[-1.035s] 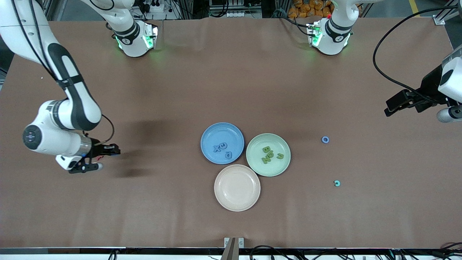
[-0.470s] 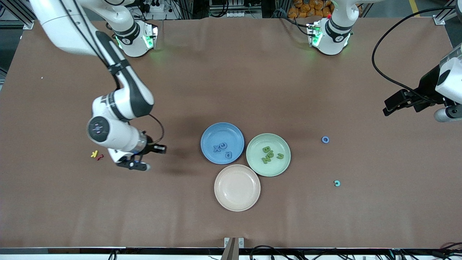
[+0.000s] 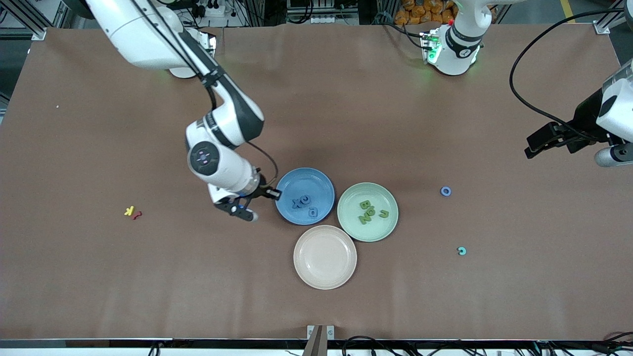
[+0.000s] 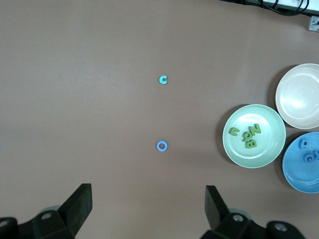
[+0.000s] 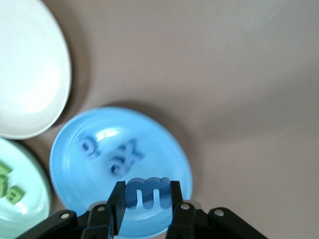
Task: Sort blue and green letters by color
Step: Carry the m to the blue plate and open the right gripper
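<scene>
Carrying: right gripper (image 5: 147,196) has swung from the worktop's right-arm edge to the blue plate (image 3: 292,181), fingers pinching a blue letter (image 5: 146,192).
Waiting: left gripper (image 4: 148,211), fingers wide.
Next: drop it in.

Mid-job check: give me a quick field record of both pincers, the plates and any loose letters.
right pincer: shut on blue letter, at blue plate's rim
left pincer: open, waiting over the table's left-arm end
blue plate: three blue letters
green plate: four green letters
beige plate: empty
loose: blue O, teal C, a yellow letter, a red letter
</scene>
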